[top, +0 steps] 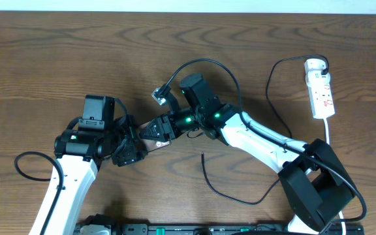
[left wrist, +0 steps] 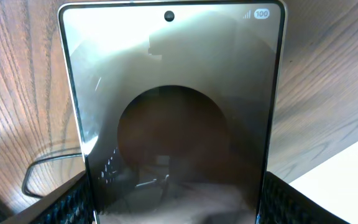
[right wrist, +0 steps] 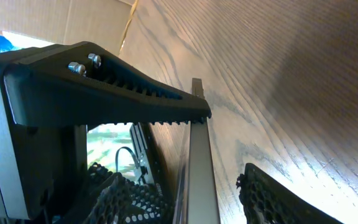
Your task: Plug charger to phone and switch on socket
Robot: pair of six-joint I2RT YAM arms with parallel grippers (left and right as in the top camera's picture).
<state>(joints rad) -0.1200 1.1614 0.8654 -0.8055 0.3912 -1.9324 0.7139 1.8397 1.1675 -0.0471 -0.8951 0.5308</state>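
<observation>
So the phone [top: 155, 128] sits between my two hands, lifted off the surface [top: 44, 59]. My left hand [top: 128, 140] is clamped on its lower end: through that wrist's view the screen fills the frame, with my two padded fingers [left wrist: 73, 202] pressed against its long edges. My right hand [top: 168, 125] straddles the other end of the phone; in its own view the thin edge of the phone stands between my fingers [right wrist: 135, 99], one on each side of it, and I cannot tell whether they are touching it yet.

As I judge it, the task is barely under way. The charger [top: 204, 173] lies loose on the surface below my right hand, its small tip near my right forearm and well apart from the phone, so the phone is not plugged in. The power strip [top: 320, 91] lies far off beyond my right arm, with neither hand near it; I cannot make out how its switch is set. Fetching the cable tip, seating it in the phone and pressing the switch all remain.
</observation>
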